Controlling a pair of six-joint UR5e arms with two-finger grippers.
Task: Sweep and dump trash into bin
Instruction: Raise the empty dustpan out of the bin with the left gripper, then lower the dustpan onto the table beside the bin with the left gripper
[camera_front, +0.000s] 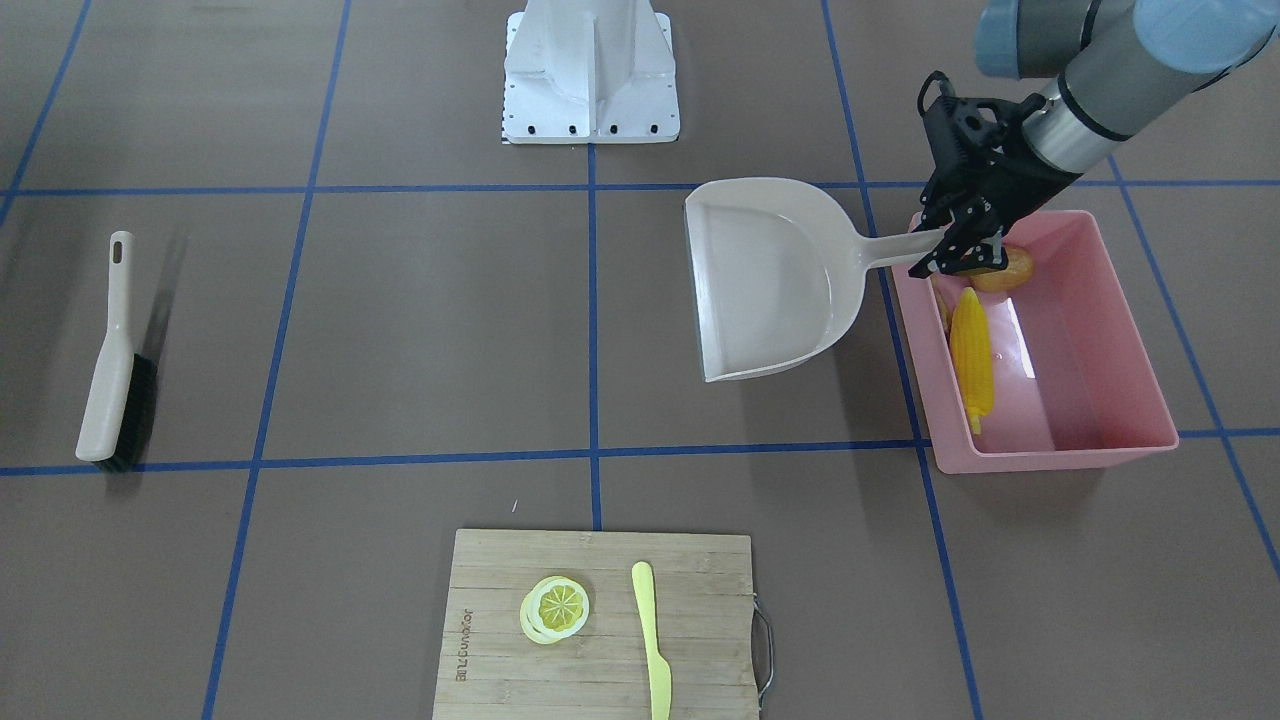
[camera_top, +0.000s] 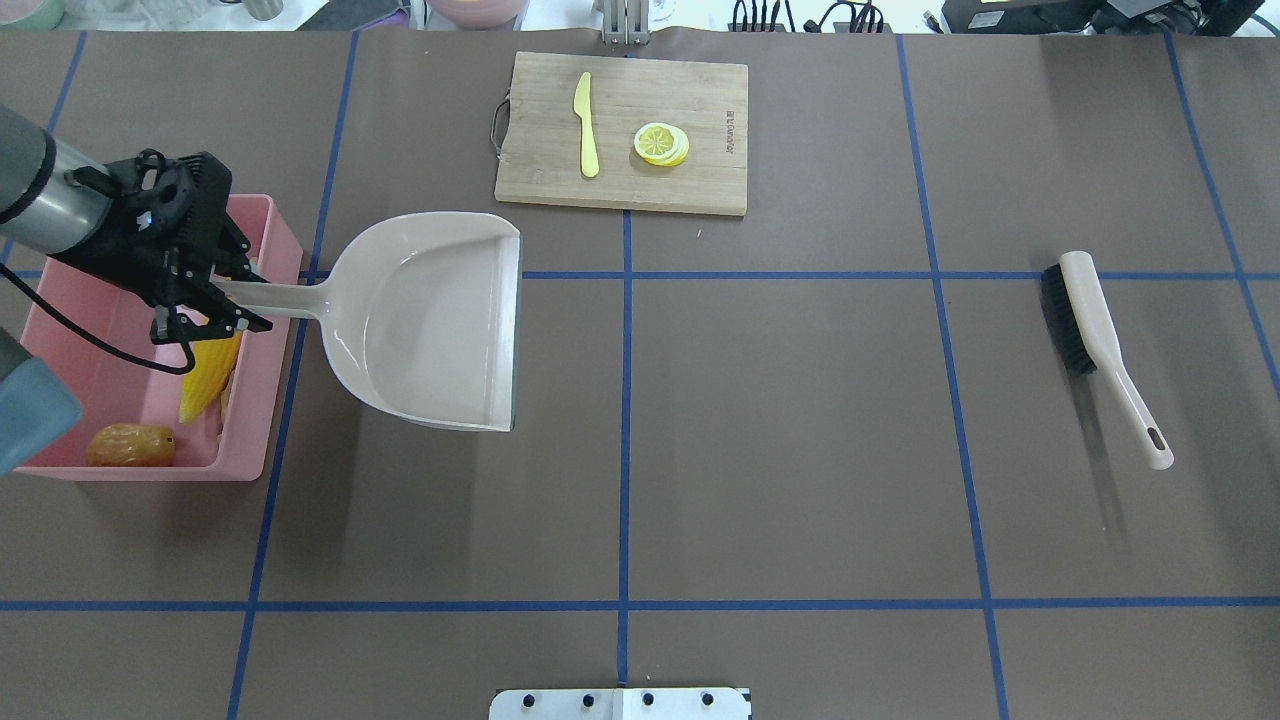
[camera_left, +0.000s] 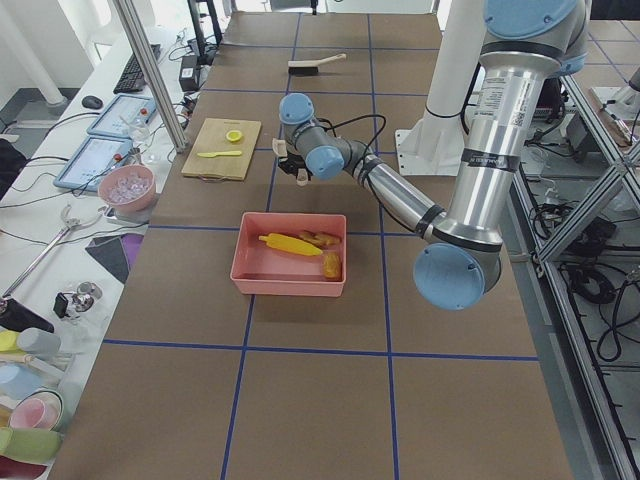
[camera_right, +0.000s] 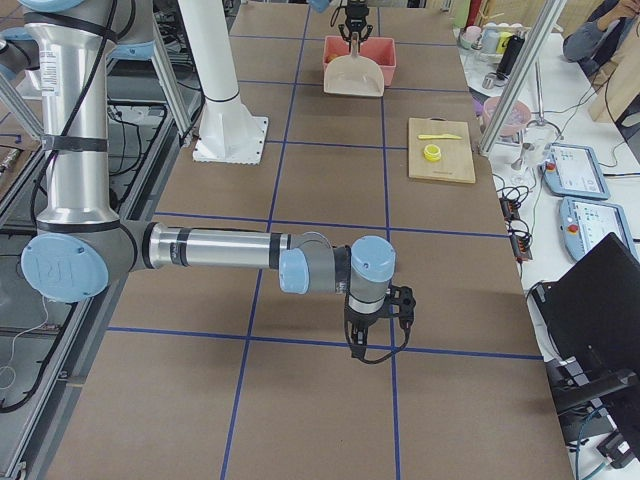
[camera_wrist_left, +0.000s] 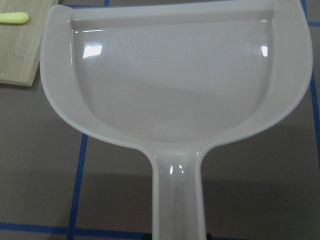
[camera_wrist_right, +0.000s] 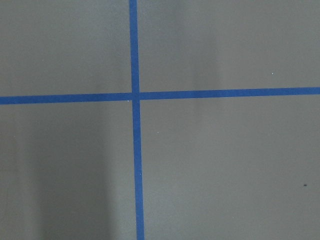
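The pink bin (camera_front: 1130, 330) stands at my left end of the table. In it lie the trash pieces: a yellow corn cob (camera_front: 972, 355), a brown-orange potato (camera_front: 1005, 270) and a tan ginger root (camera_left: 318, 238). My left gripper (camera_front: 965, 250) is above the bin's inner rim, shut on the handle of the beige dustpan (camera_front: 770, 280). The pan sticks out over the table beside the bin, and the left wrist view shows it empty (camera_wrist_left: 175, 80). My right gripper (camera_right: 372, 345) hangs low over bare table far from the bin; it is open.
A beige brush (camera_front: 115, 370) with black bristles lies at my right end of the table. A wooden cutting board (camera_front: 600, 640) at the far edge carries a lemon slice (camera_front: 555, 607) and a yellow plastic knife (camera_front: 650, 630).
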